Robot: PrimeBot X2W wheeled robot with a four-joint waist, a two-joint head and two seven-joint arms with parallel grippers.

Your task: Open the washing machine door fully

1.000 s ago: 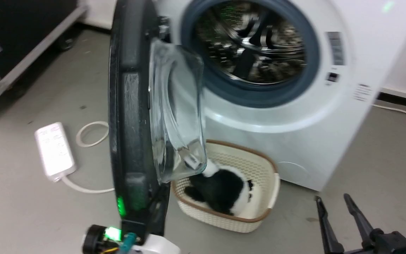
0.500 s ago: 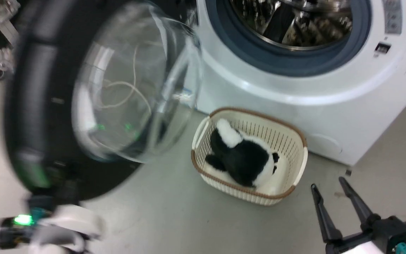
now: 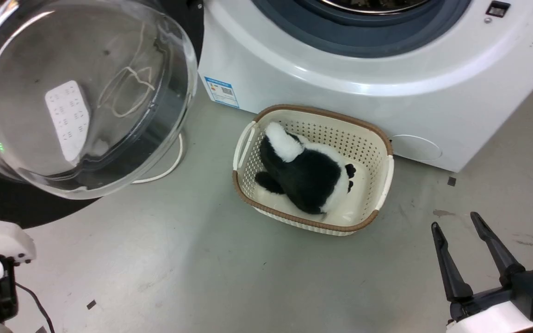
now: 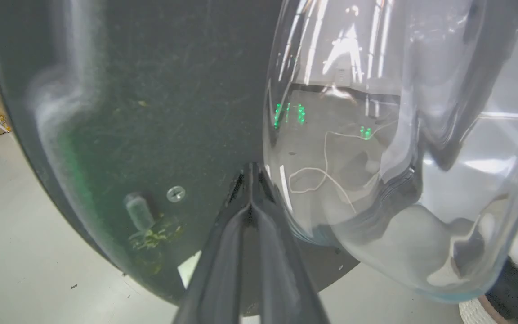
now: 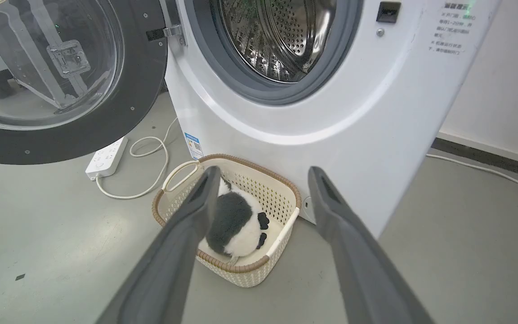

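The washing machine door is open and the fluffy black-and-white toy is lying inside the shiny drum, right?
Not quite. The washing machine door is open, but the fluffy black-and-white toy is lying in the cream basket on the floor in front of the washing machine, not inside the shiny drum. The right wrist view shows this.

Washing machine door (image 3: 77,92) wider open than before

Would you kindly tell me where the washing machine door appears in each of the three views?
Head view: the washing machine door sits upper left.
Left wrist view: the door spans the frame, close up.
Right wrist view: the door sits upper left.
Shared landmark: the basket.
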